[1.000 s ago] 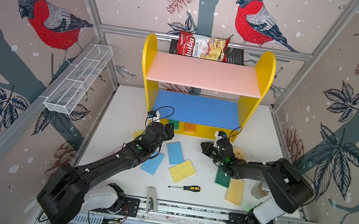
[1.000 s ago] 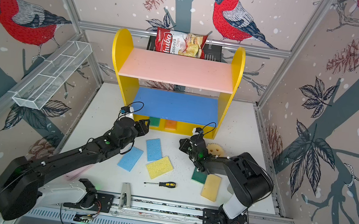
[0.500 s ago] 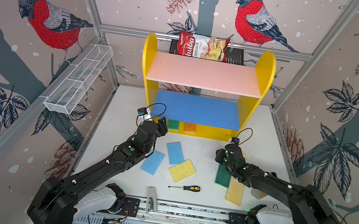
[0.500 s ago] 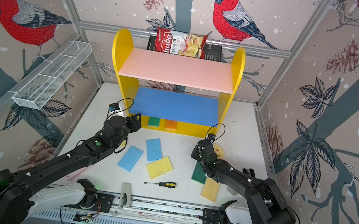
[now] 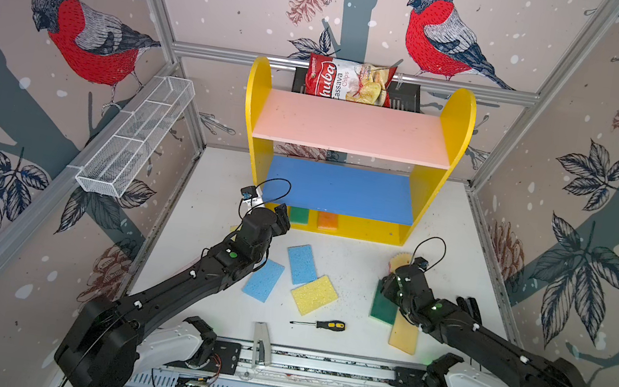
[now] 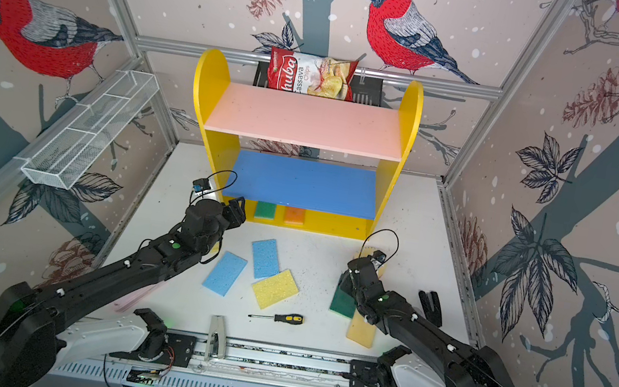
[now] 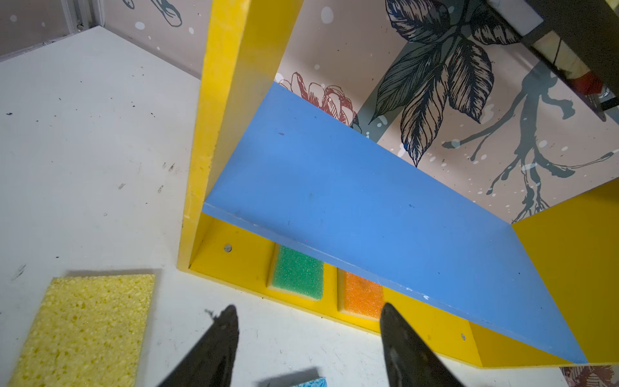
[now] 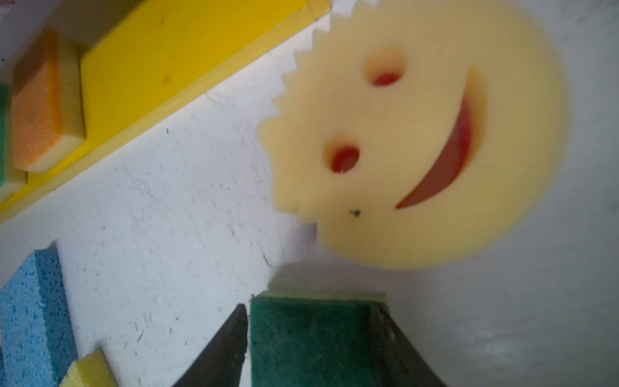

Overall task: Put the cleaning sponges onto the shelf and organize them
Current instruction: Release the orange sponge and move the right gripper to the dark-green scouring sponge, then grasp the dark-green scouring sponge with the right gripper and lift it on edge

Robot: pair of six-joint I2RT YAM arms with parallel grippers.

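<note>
The shelf stands at the back, with a green sponge and an orange sponge on its yellow base. Two blue sponges and a yellow one lie mid-table. My left gripper is open and empty just before the base, beside another yellow sponge. My right gripper is open, its fingers straddling a dark green sponge lying on the table. The smiley sponge lies just beyond. A pale orange sponge lies under that arm.
A screwdriver lies near the front rail. A chips bag sits in a black basket behind the shelf. A white wire tray hangs on the left wall. A small black object lies at the right.
My right gripper pulled back from the shelf front toward the right, opened, and now straddles the dark green sponge. The left gripper stayed by the shelf base, opening slightly.
</note>
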